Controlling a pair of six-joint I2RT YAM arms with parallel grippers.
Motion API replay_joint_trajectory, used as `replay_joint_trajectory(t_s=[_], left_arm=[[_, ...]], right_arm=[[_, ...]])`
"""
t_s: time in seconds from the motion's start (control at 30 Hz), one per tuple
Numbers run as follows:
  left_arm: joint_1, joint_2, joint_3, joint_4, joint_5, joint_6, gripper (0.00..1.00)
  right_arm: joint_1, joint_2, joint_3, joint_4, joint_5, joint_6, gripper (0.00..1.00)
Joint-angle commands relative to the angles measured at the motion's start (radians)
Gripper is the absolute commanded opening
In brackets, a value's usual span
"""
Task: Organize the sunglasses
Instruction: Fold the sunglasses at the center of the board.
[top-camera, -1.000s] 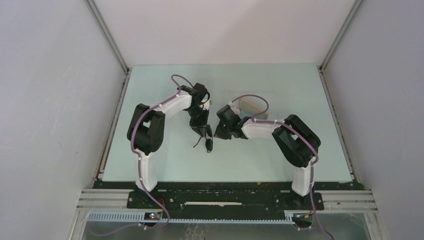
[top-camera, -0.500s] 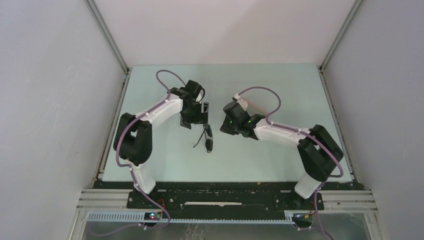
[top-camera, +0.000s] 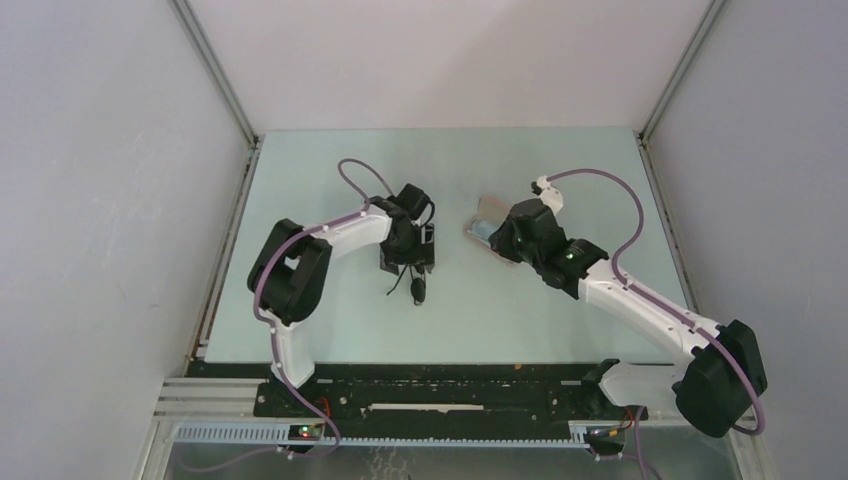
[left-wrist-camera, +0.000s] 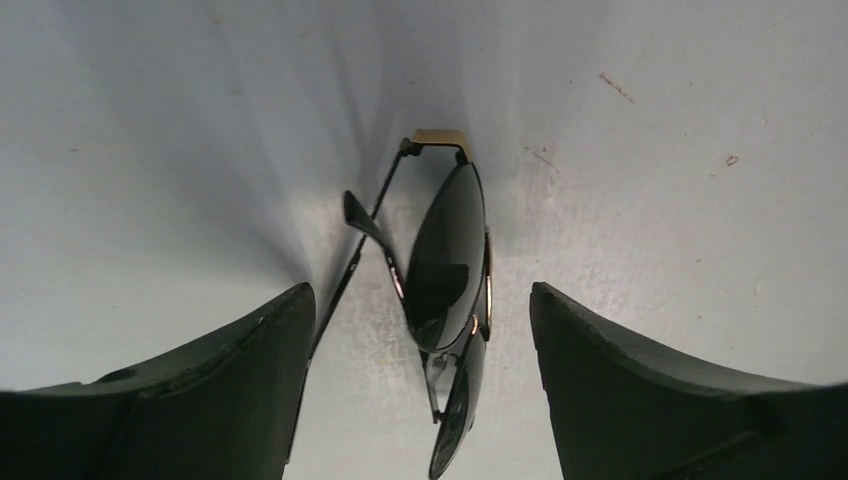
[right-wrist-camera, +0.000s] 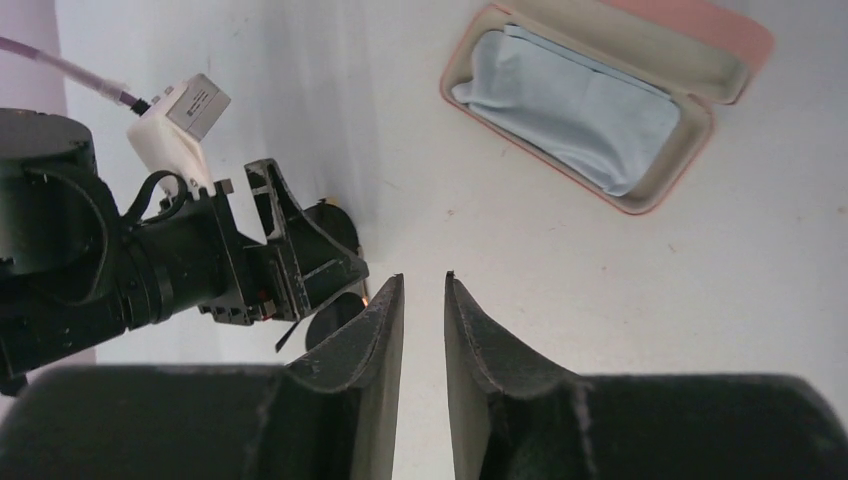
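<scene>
**A:** Pale counter (top-camera: 330, 330), closed in by white walls (top-camera: 100, 200) on three sides.

**B:** Location of the sunglasses (left-wrist-camera: 445, 260)?

**A:** Flat on the counter, left of centre. In the left wrist view, turned end-on: one dark lens behind the other, a gold-toned corner at the far end, one thin black wire arm swung out to the side.

**B:** State of the left tool (top-camera: 424, 255)?

**A:** Poised directly over the sunglasses, fingers (left-wrist-camera: 640, 380) spread wide, one on each side of the frame. Nothing clamped. Wire arm running just beside one finger; contact there impossible to judge.

**B:** And the right tool (right-wrist-camera: 424, 285)?

**A:** Off to the right, well apart from the sunglasses. Fingers close but not together, with a narrow slit between them and nothing in it. Pointed roughly toward the left tool, with the sunglasses dark and partly hidden behind it.

**B:** Other items?

**A:** Pink oblong case (right-wrist-camera: 640, 195), lying open on the counter to the right of the sunglasses, lid folded back. Light blue cloth (right-wrist-camera: 580, 110) inside its tray. From above, partly covered by the right tool.
</scene>
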Motion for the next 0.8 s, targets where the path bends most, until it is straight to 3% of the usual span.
replay_joint_trajectory(t_s=[0.0, 0.13, 0.53, 0.77], left_arm=[[-0.040, 0.030, 0.013, 0.010, -0.057, -0.076, 0.80], [-0.071, 0.062, 0.044, -0.031, -0.104, -0.090, 0.76], [-0.097, 0.119, 0.054, -0.023, -0.121, -0.123, 0.48], [-0.102, 0.112, 0.055, 0.013, -0.055, -0.127, 0.36]], right_arm=[[-0.016, -0.017, -0.015, -0.018, 0.025, -0.022, 0.29], [-0.013, -0.016, -0.019, -0.007, 0.009, -0.016, 0.29], [-0.011, -0.037, -0.036, 0.000, 0.009, -0.011, 0.30], [-0.010, -0.046, -0.041, 0.000, 0.010, -0.010, 0.30]])
